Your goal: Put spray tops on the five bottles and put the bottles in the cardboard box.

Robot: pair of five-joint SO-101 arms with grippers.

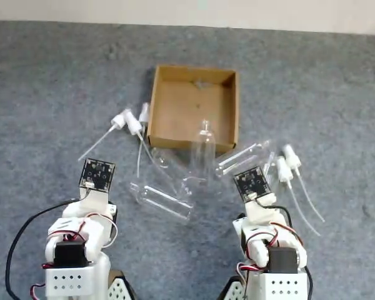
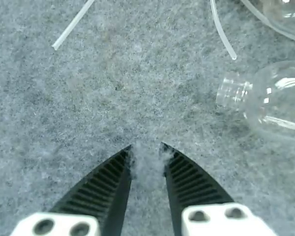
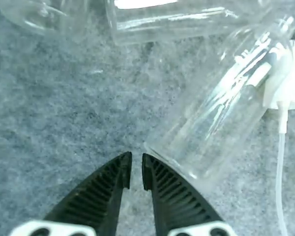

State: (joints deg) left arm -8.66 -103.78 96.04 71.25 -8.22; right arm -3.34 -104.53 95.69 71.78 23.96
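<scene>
Black ribbed fingers of the left pincer (image 2: 146, 147) stood slightly apart over the grey felt worktop (image 2: 113, 73), holding nothing, with a clear plastic bottle (image 2: 265, 98) lying near, its threaded neck bare. The right pincer (image 3: 135, 156) was all but closed and empty, just short of another clear bottle (image 3: 221, 113) lying against a white spray top (image 3: 285, 88). Beyond both arms sat the open brown cardboard box (image 1: 152, 112), with one upright bottle (image 1: 203, 150) at its near wall. Three white spray tops (image 1: 133, 124) lay left of the box, and two more spray tops (image 1: 284, 170) lay to its right.
</scene>
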